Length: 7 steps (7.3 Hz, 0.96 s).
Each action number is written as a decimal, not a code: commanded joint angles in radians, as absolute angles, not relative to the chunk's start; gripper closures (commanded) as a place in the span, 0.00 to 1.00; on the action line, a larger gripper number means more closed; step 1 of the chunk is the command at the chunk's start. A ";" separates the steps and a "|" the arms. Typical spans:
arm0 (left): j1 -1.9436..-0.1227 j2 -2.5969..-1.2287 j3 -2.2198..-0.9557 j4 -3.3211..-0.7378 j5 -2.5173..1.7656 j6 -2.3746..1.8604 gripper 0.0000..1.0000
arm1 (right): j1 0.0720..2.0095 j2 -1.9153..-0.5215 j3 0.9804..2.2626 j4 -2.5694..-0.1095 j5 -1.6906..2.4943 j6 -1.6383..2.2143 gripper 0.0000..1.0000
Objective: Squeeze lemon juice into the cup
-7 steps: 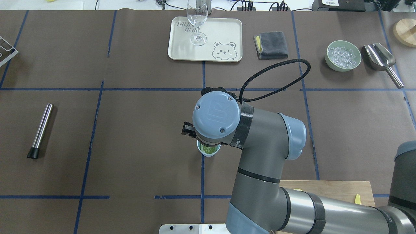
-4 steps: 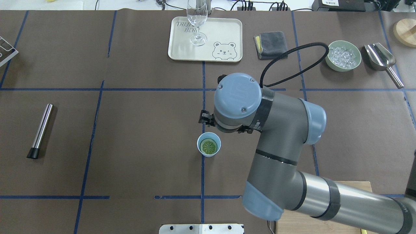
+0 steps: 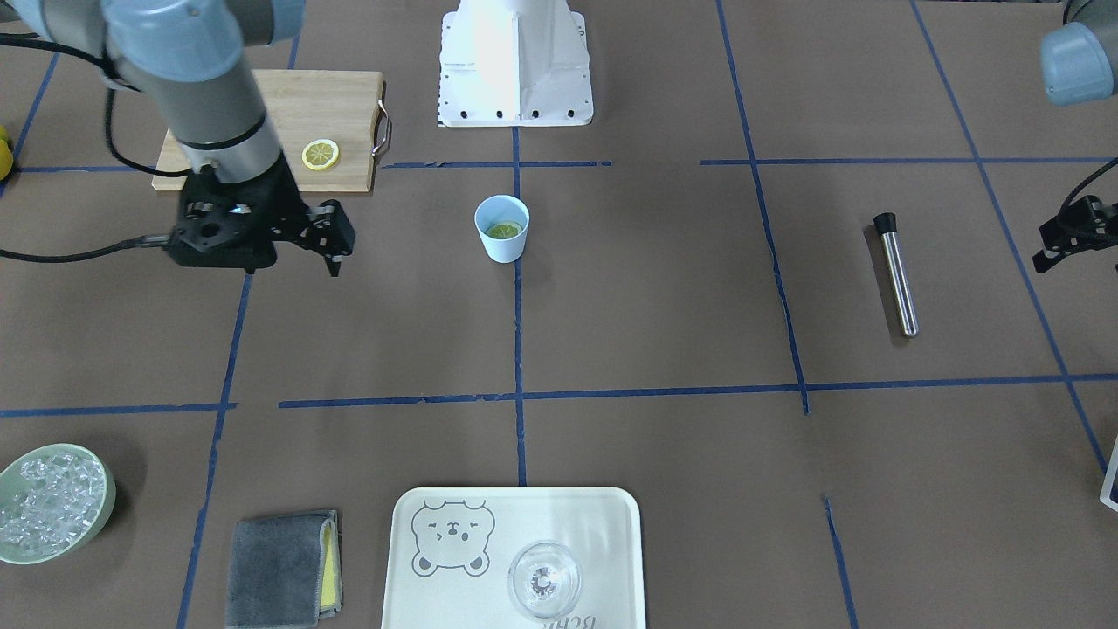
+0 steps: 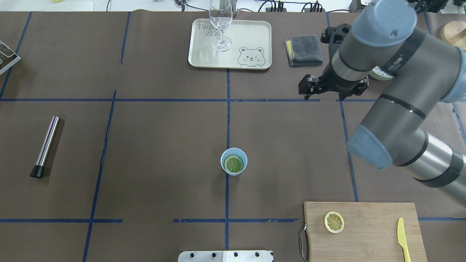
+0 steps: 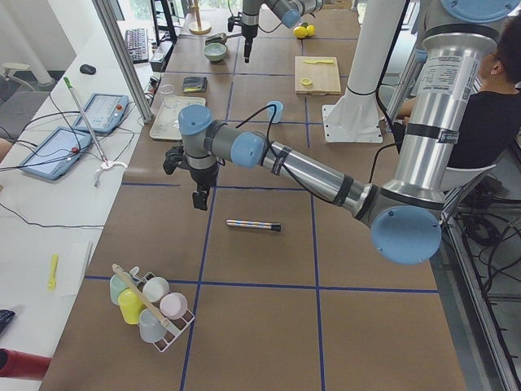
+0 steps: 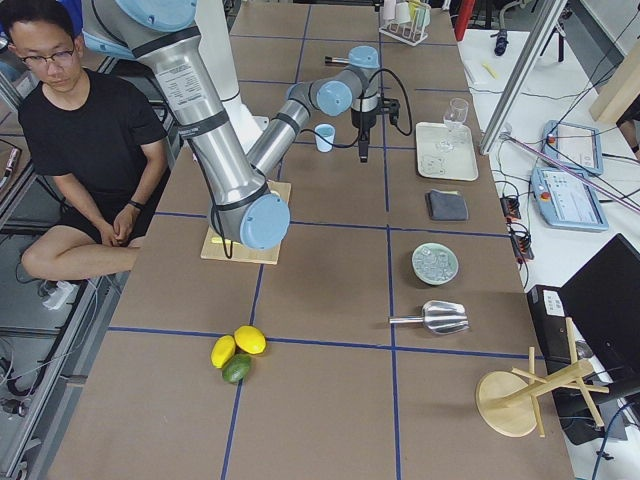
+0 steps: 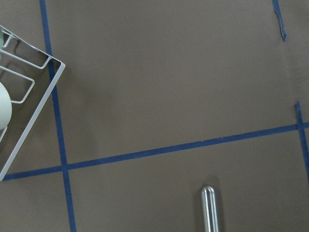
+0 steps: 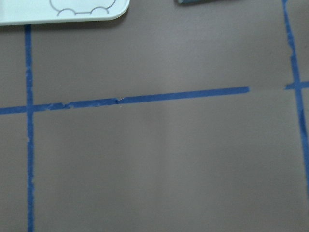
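The light-blue cup (image 4: 222, 160) stands upright at the table's middle; it also shows in the front view (image 3: 502, 249). A lime slice (image 4: 233, 164) lies flat inside it. A yellow lemon slice (image 4: 334, 222) lies on the wooden cutting board (image 4: 371, 240). My right gripper (image 4: 305, 91) hangs empty and open over bare table, far beyond and to the right of the cup, near the grey cloth (image 4: 305, 50). My left gripper (image 3: 1048, 249) hovers at the far left past the steel rod (image 4: 45, 145); its jaws are open.
A cream tray (image 4: 255, 32) with a clear glass (image 4: 220, 22) sits at the back centre. A green bowl of ice (image 3: 52, 502) is beside the cloth. A yellow knife (image 4: 402, 238) lies on the board. A wire rack (image 4: 7, 54) is at the far left.
My right arm has swung from over the cup away to the back right. The lime slice stays in the cup, and the cutting board is uncovered.
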<state>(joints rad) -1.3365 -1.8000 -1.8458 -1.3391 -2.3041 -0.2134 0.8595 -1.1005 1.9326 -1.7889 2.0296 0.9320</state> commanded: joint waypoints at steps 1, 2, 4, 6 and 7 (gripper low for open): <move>-1.318 -1.922 -1.896 -0.998 -2.302 -0.104 0.00 | 1.082 -1.230 1.933 -1.787 2.185 0.650 0.00; -1.290 -1.904 -1.853 -0.993 -2.315 -0.069 0.00 | 1.185 -1.296 1.930 -1.789 2.236 0.491 0.00; -1.205 -1.868 -1.734 -1.067 -2.459 -0.074 0.00 | 1.367 -1.395 1.886 -1.789 2.371 0.208 0.00; -1.155 -1.867 -1.549 -1.222 -2.509 -0.077 0.00 | 1.471 -1.430 1.832 -1.789 2.398 0.074 0.00; -1.135 -1.865 -1.501 -1.289 -2.517 -0.131 0.00 | 1.480 -1.442 1.830 -1.789 2.398 0.068 0.00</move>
<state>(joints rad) -1.1629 -1.8672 -1.5788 -1.2072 -2.4940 -0.0900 1.4478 -1.4239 1.8432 -1.7886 2.3900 0.1062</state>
